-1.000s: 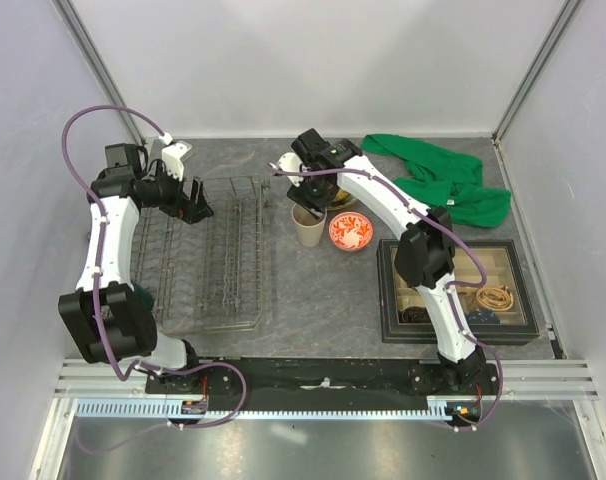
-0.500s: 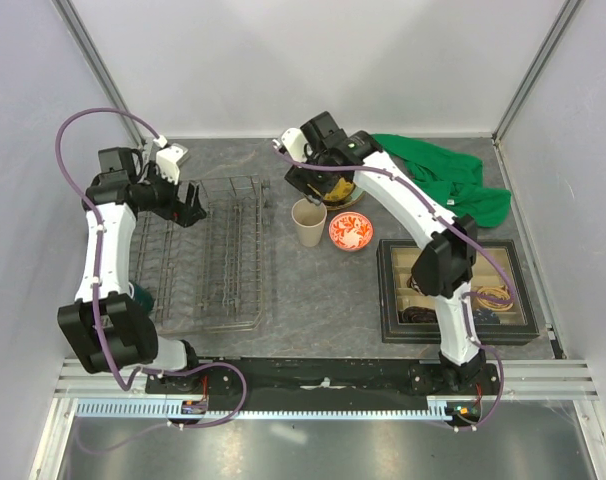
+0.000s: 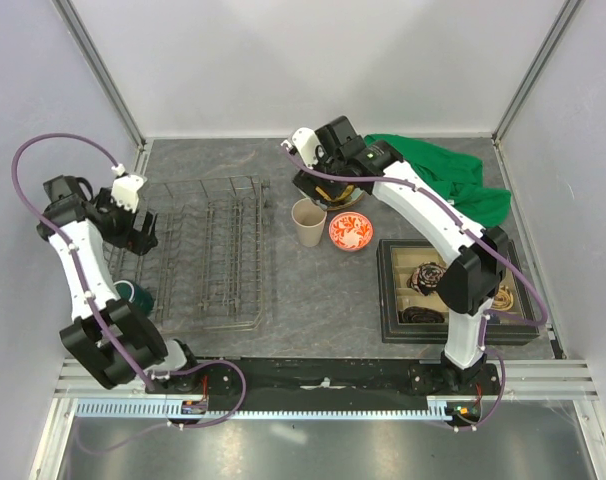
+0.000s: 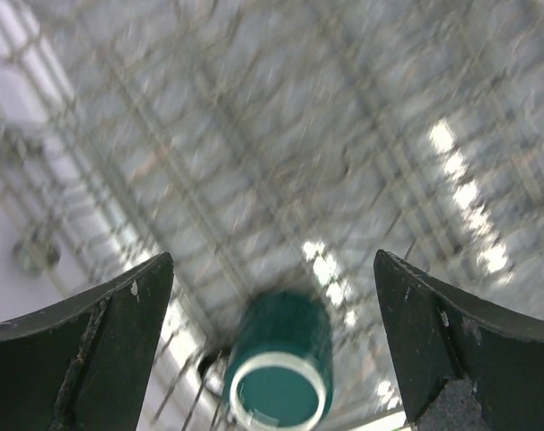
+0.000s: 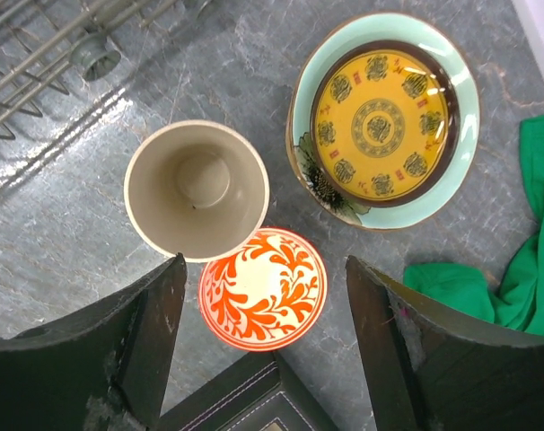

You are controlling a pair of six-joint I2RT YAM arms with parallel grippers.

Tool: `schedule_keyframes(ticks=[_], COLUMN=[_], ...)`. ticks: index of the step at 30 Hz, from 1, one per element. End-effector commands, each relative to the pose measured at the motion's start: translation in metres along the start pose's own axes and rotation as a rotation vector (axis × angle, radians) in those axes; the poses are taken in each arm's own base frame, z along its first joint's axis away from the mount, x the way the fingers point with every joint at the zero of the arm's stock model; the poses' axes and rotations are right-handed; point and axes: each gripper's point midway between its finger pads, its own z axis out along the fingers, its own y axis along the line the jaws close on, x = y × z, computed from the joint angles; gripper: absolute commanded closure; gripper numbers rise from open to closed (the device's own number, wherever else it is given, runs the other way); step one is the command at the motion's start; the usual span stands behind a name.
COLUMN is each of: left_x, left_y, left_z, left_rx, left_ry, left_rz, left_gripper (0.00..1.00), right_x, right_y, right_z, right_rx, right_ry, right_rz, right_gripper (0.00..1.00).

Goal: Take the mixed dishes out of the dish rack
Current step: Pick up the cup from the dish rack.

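The grey wire dish rack [image 3: 218,250] stands at the left. A dark green mug [image 4: 281,373] lies on its side in the rack's near-left part, mouth toward the camera, and shows beside the left arm [image 3: 133,293]. My left gripper [image 4: 272,262] hovers open above it, empty [image 3: 140,232]. On the table stand a beige cup [image 5: 196,189], a red-and-white bowl [image 5: 263,287] and a yellow patterned plate [image 5: 380,121] stacked on a pale green plate [image 5: 460,99]. My right gripper [image 5: 265,265] hangs open and empty above the bowl and cup [image 3: 318,188].
A green cloth [image 3: 448,180] lies at the back right. A black compartmented tray [image 3: 458,290] with small items sits at the right, its corner just below the bowl [image 5: 245,404]. The rack's corner [image 5: 39,45] is close to the cup.
My right gripper has opened wider, lifted off the beige cup and drawn back. The left arm has swung left and nearer, from the rack's far side to over the mug.
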Motion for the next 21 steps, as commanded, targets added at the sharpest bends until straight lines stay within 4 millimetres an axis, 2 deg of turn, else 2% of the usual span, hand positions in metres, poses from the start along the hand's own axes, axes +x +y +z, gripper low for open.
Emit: schedule_keyframes(ticks=[1,7,14,17,21], left_x=[0.026,0.061,0.107,0.117,0.131], left_y=[-0.006,-0.007,0.021,0.030,0.029], left_z=[-0.031,-0.050,-0.066,-0.071,-0.070], left_rx=[-0.019,-0.020,-0.023,-0.005,0.041], left_ry=[0.071,0.115,0.173,0.169,0.196], left_rz=[0.149,0.254,0.324,0.350,0.370], left_gripper=[0.01,0.01,0.01,0.01,0.01], right_x=[-0.008,0.003,0.012,0.015,0.019], right_y=[-0.002,0.005,0.009,0.011,0.012], right_z=[-0.011,-0.004,0.002,0.005,0.009], right_rx=[0.021,-0.003,-0.020,-0.026,-0.030], right_ry=[-0.052,-0.028,-0.016,-0.009,0.003], right_rz=[0.007,0.005,0.003,0.003,0.002], right_gripper=[0.20,0.20,0.19,0.19,0.19])
